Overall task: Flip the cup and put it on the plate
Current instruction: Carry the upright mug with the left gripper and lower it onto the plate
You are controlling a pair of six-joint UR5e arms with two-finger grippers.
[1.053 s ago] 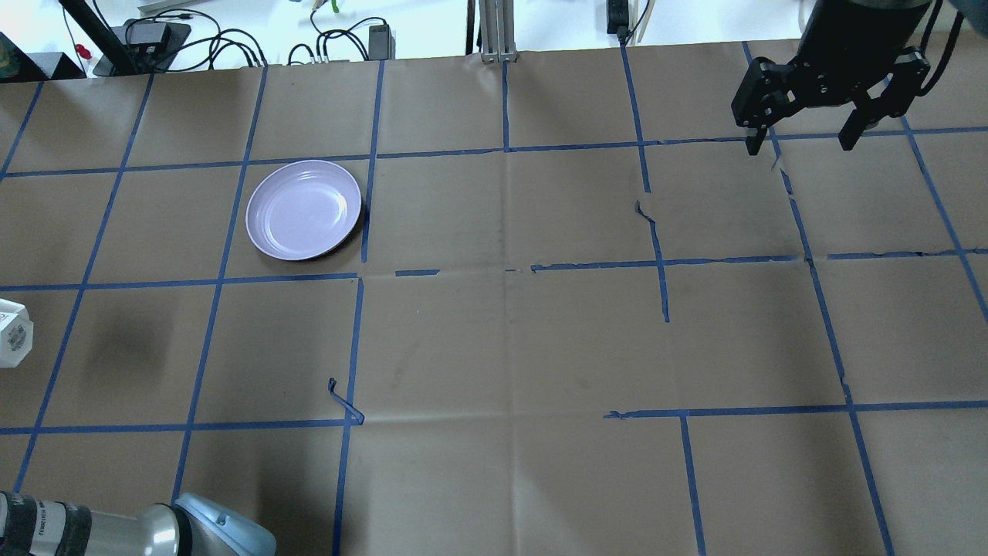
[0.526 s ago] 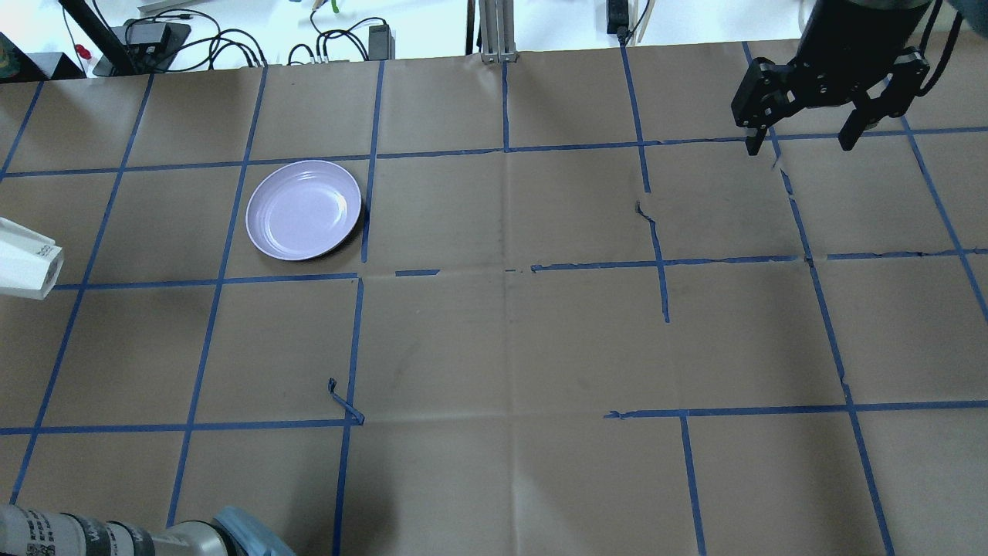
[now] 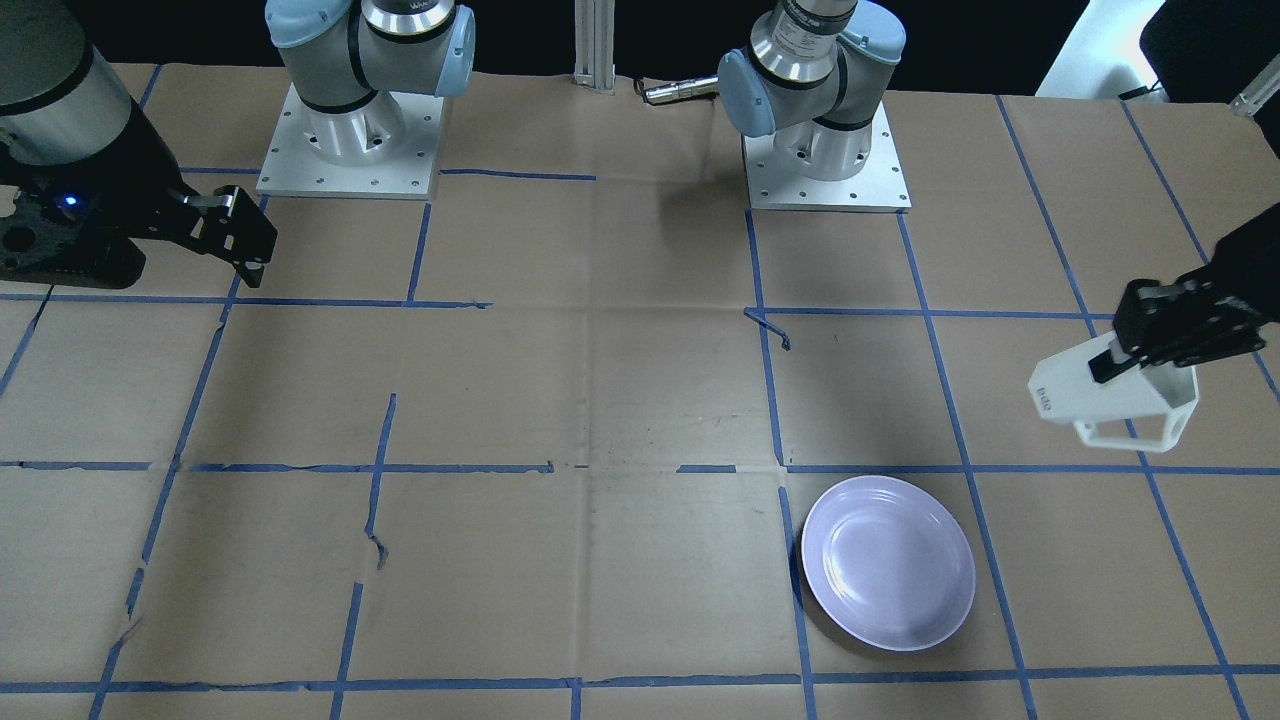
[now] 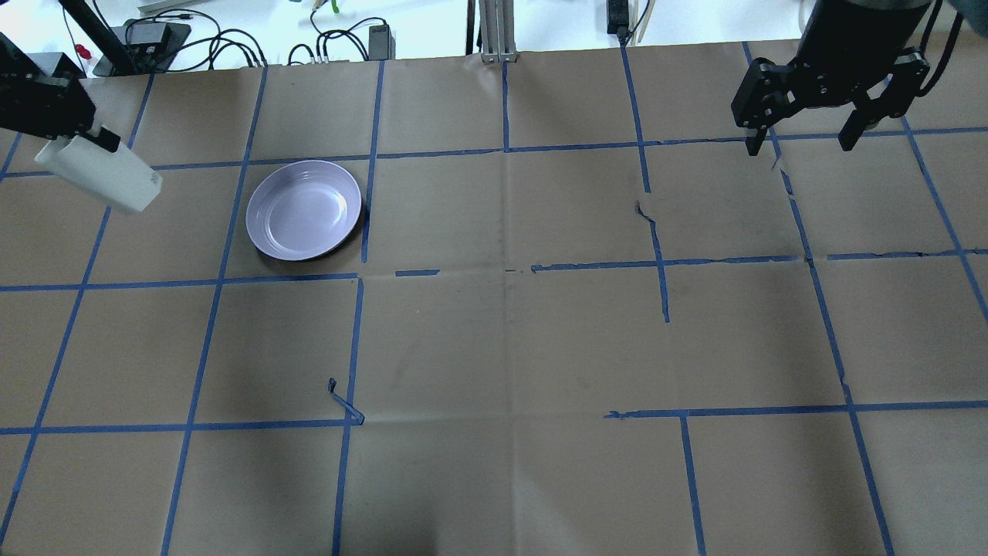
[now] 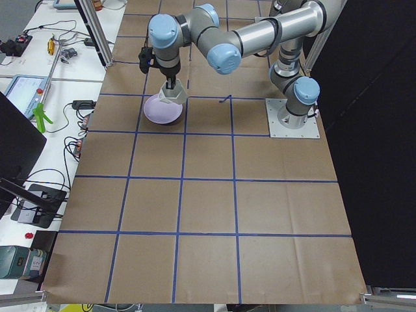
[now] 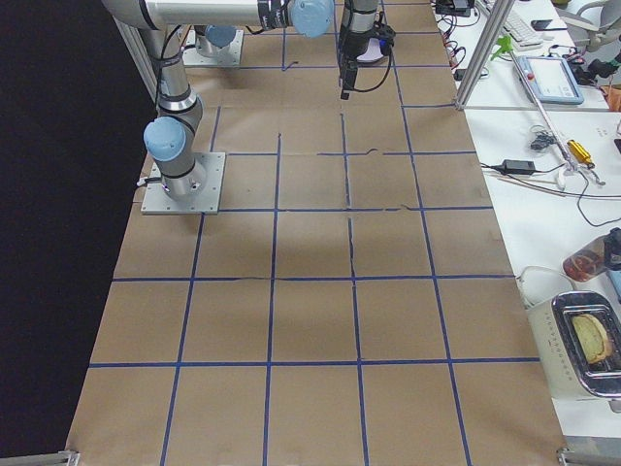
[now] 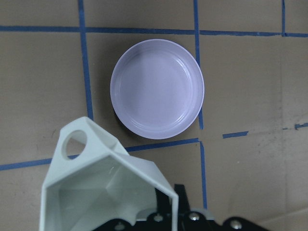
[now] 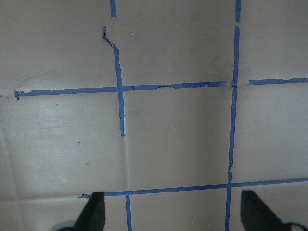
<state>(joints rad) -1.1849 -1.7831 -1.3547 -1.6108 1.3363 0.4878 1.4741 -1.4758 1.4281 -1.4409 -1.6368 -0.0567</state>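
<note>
We held the cup (image 3: pixel 1100 392) sideways, clamped in our left gripper (image 3: pixel 1125 362), aloft beside the plate (image 3: pixel 888 562); our right gripper (image 4: pixel 800 145) hung well apart, fingers spread.

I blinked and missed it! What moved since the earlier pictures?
The left gripper, shut on the cup, carried it away from the robot and a little rightward, toward the plate. The plate and the open right gripper stayed put.

Desk (image 4: pixel 494 340) covered in brown paper and gridded with blue tape (image 4: pixel 695 262), torn and lifting in places. Cables (image 4: pixel 231 48) and an aluminium post (image 4: pixel 494 31) stand along the far edge. Metal tray (image 6: pixel 558 335) on the side bench (image 6: pixel 524 223).
</note>
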